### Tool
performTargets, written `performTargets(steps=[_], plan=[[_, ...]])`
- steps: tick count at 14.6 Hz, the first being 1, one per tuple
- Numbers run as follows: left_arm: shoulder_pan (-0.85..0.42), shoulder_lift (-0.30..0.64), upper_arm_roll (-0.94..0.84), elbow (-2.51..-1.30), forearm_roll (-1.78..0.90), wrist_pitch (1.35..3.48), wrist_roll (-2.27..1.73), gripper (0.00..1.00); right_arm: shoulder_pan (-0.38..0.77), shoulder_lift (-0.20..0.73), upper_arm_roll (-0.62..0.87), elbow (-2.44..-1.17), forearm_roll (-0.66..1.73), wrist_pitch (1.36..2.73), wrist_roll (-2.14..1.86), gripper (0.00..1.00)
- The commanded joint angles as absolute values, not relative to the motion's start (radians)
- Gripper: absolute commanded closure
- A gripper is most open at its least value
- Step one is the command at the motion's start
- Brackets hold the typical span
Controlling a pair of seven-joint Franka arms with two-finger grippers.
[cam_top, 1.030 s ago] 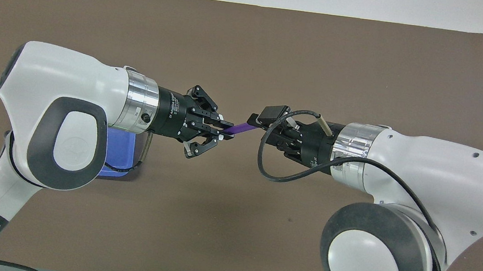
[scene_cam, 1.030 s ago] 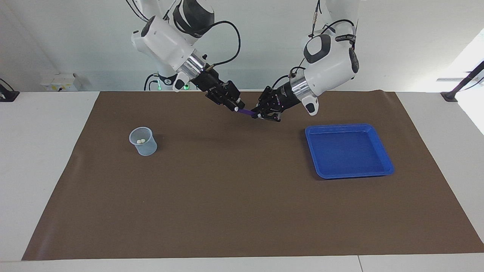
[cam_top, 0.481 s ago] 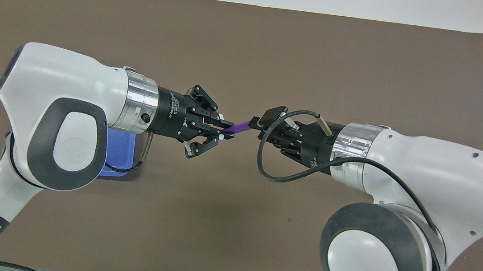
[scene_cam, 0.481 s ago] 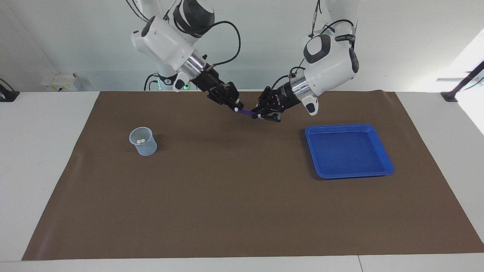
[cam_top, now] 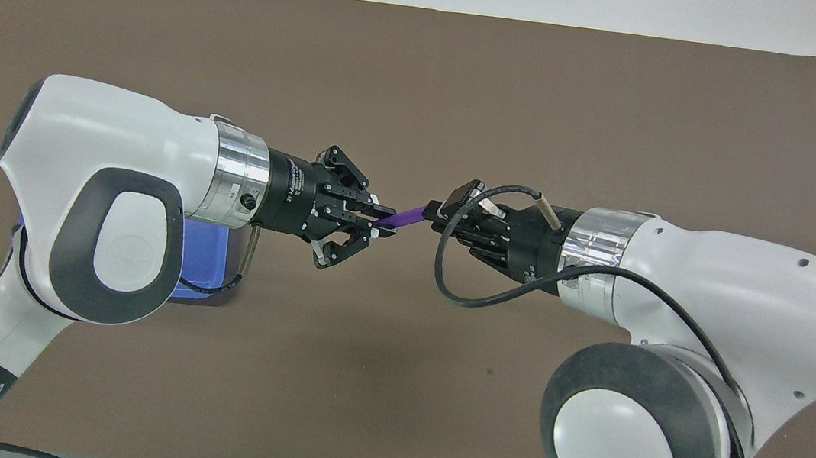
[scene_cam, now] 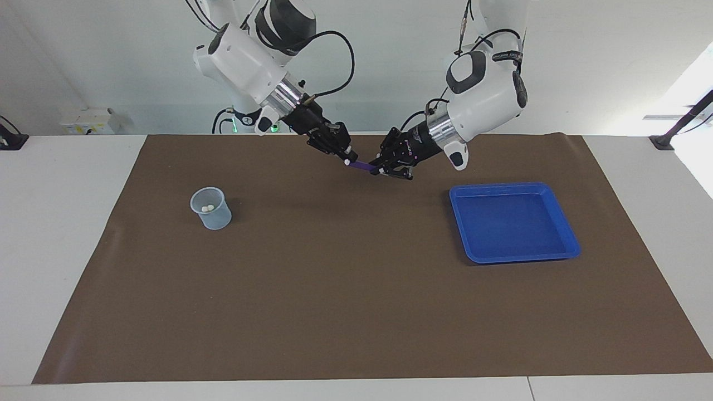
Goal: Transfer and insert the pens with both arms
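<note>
**Purple pen held between both tools**

Toward the right arm's end sits a clear cup (scene_cam: 211, 208) with two pale pen caps showing inside. Above mid-worktop (scene_cam: 334, 289), the right tool (scene_cam: 344, 157) meets the purple pen (scene_cam: 361, 165); its grip I cannot tell. The left tool (scene_cam: 381, 169) clamps the pen's other end. Blue tray (scene_cam: 562, 223) lies under the left arm.

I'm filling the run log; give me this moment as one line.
phase: handover in air | purple pen spans left gripper and right gripper | cup: two pale caps inside | blue tray
</note>
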State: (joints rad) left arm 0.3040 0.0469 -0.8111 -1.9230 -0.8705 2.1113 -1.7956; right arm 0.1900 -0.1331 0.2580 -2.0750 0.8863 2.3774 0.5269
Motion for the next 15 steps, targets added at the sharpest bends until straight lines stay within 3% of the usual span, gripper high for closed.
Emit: performTargets(steps=[1,2,3,10,15], plan=[[0.293,0.006,-0.805,-1.951,-0.903,2.138,-1.805,0.90,0.190,-0.140,0.261,-2.089,0.910,2.398,0.552,1.00],[0.287,0.005,-0.805,-1.950,-0.907,2.141,-1.805,0.07,0.187,-0.138,0.261,-2.088,0.910,2.396,0.552,1.00],[0.281,0.002,-0.805,-1.951,-0.908,2.140,-1.807,0.00,0.187,-0.138,0.261,-2.088,0.910,2.396,0.552,1.00],[0.281,-0.008,-0.804,-1.956,-0.908,2.140,-1.807,0.00,0.178,-0.143,0.255,-2.088,0.870,2.353,0.520,1.00],[0.291,-0.024,-0.799,-1.974,-0.896,2.126,-1.769,0.00,0.030,-0.138,0.250,-2.010,0.639,2.064,0.261,1.00]])
